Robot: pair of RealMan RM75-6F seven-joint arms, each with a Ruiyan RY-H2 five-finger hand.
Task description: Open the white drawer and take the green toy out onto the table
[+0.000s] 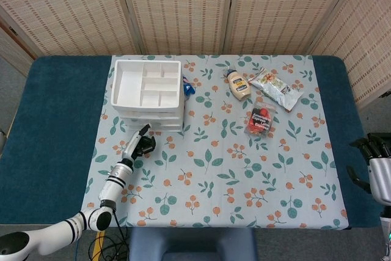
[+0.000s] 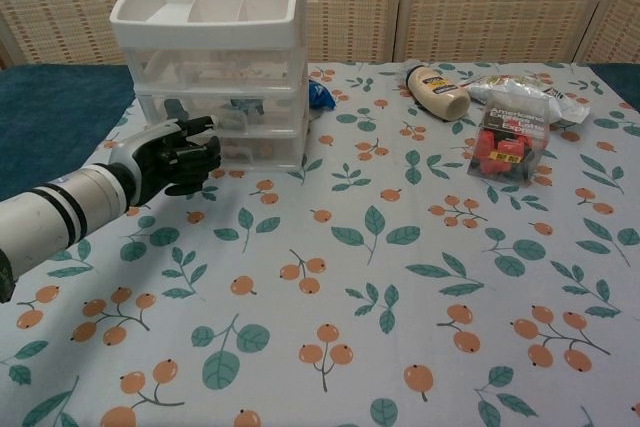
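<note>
While the left robot hand [image 2: 170,157] hovers just in front of the white drawer unit [image 2: 215,67] with fingers curled and nothing held, the drawers are shut; no green toy shows through the cloudy fronts. A clumsy pull could slide the light, boxy plastic unit across the smooth leaf-print cloth on the counter [image 2: 420,277]. The right robot hand [image 1: 374,169], far off, looks empty, fingers loosely apart.

I can't make out any readable text. The red snack packet [image 2: 506,144] right of the white drawer unit [image 2: 215,57] carries printing, as does the mayonnaise bottle [image 2: 437,91], but it's too small to read.
</note>
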